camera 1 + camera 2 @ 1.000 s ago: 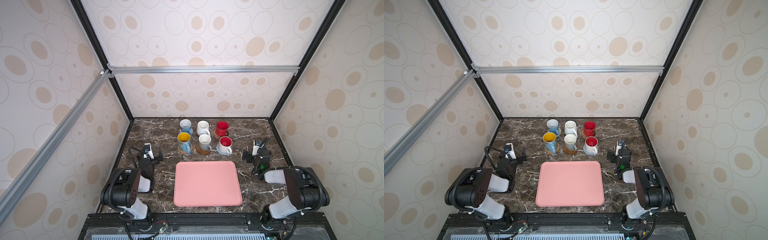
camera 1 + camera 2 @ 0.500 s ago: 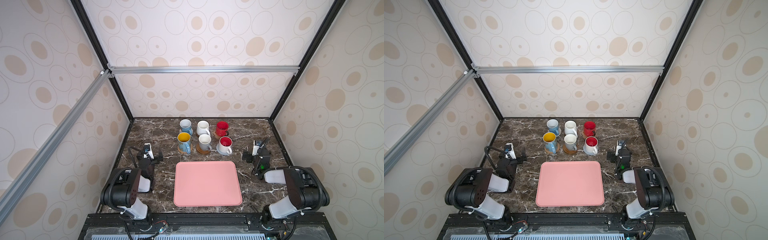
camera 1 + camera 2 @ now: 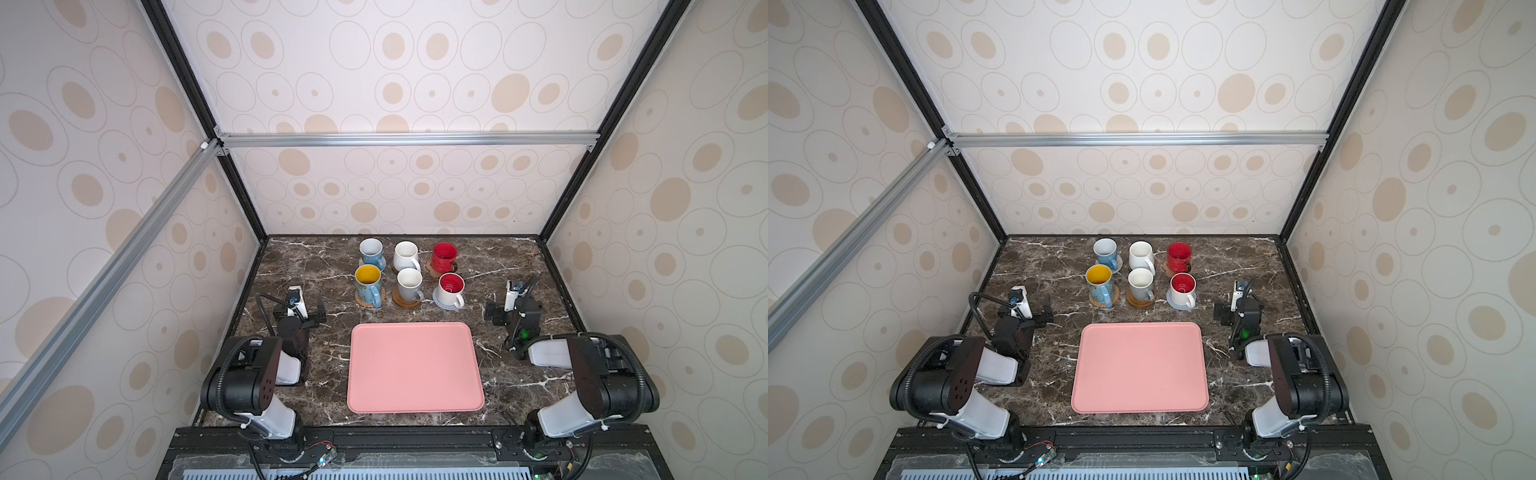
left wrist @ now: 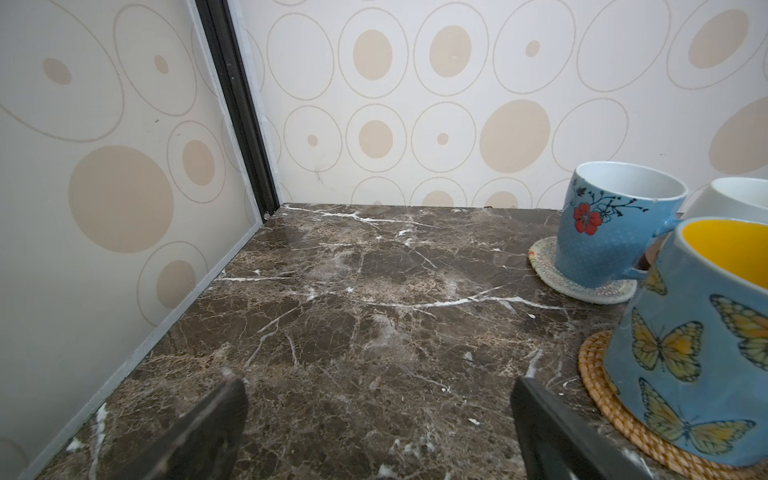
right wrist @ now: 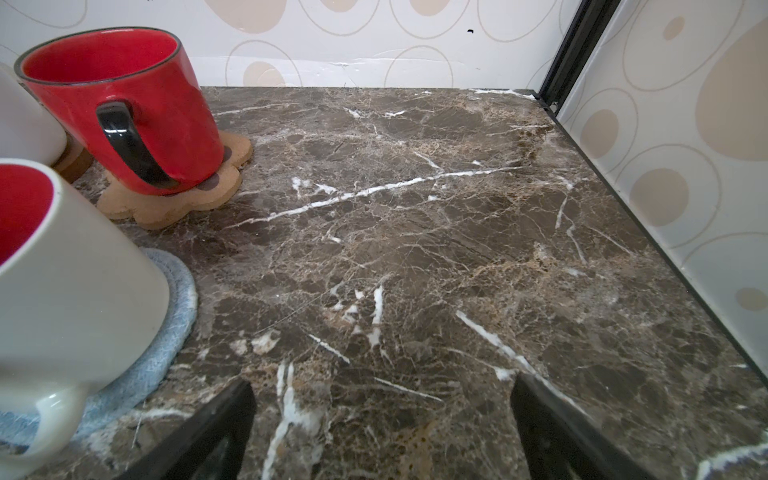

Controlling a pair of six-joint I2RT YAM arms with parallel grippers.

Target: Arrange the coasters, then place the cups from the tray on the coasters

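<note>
**A:** Which step are we on?

**B:** The last one, we judge. All six cups sit on coasters in two rows of three, mid far edge of the tabletop. Far row:
- blue mug with white inside (image 3: 371,252) on the grey-white woven round coaster (image 4: 544,266)
- white mug (image 3: 406,255) on a brown disc coaster (image 5: 77,164)
- all-red mug (image 5: 124,108) on the brown paw-shaped coaster (image 5: 174,203)

Near row:
- blue butterfly mug with yellow inside (image 4: 685,353) on the tan rattan round coaster (image 4: 598,386)
- second white mug (image 3: 409,284) on the second brown disc (image 3: 406,302)
- white mug with red inside (image 5: 70,266) on the pale blue-grey round coaster (image 5: 166,345)

**A:** Tray?

**B:** The flat pink rectangular tray (image 3: 415,368) is mid near edge, with no cups on it.

**A:** Grippers?

**B:** The left gripper (image 4: 378,390) is low by the left edge and the right gripper (image 5: 382,395) by the right edge. Both have their fingers wide apart and hold nothing. They are near the mugs, not touching.

**A:** Next move?

**B:** We see nothing left to place. The red mug looks off-centre on its paw, so maybe we check seating. Otherwise we park.

**A:** Surface, room?

**B:** It's a glossy dark brown marble-look tabletop (image 3: 299,266) with white veins. Cream walls with beige ovals (image 3: 415,83) close three sides, and an aluminium rail (image 3: 407,139) crosses the back.
</note>
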